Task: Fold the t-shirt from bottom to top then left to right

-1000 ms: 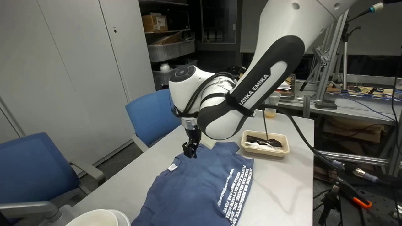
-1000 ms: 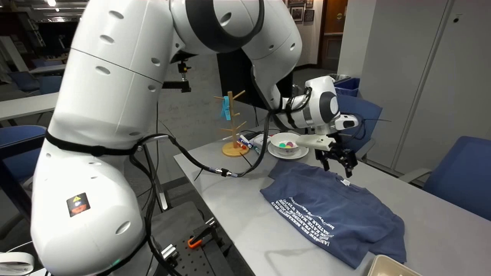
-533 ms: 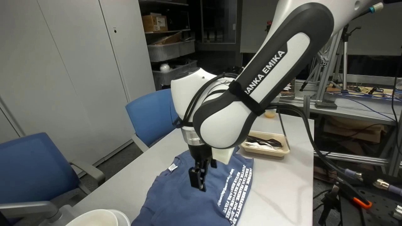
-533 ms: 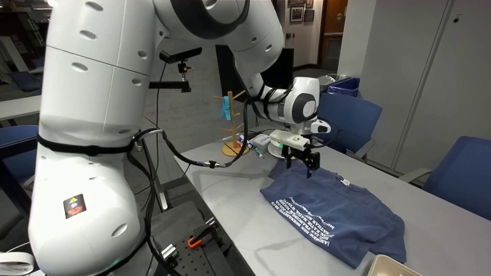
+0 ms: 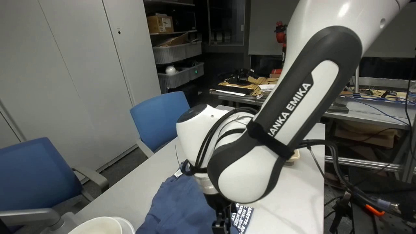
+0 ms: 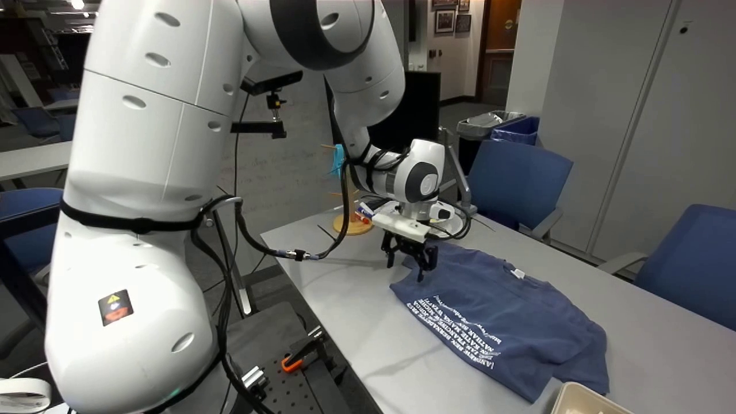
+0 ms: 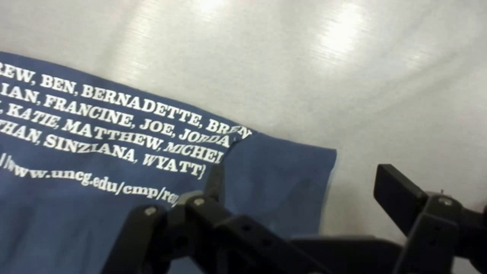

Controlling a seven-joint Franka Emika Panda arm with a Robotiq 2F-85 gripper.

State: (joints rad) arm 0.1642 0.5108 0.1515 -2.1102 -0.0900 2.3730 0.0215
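The T-shirt (image 6: 512, 313) lies on the tabletop (image 6: 368, 325), lower right in an exterior view. In the wrist view I note the fingers (image 7: 399, 198) set wide apart, one corner of the T-shirt showing between them.

In an exterior view, pale cabinets (image 5: 71, 78) line the left behind two blue chairs (image 5: 35, 175), with shelves (image 5: 180, 32) at the far end. In an exterior view, a light (image 6: 77, 4) glows far left and a door (image 6: 498, 63) stands far back.

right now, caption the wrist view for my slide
Open black gripper above the edge of a white-lettered navy cloth t-shirt on a pale table.
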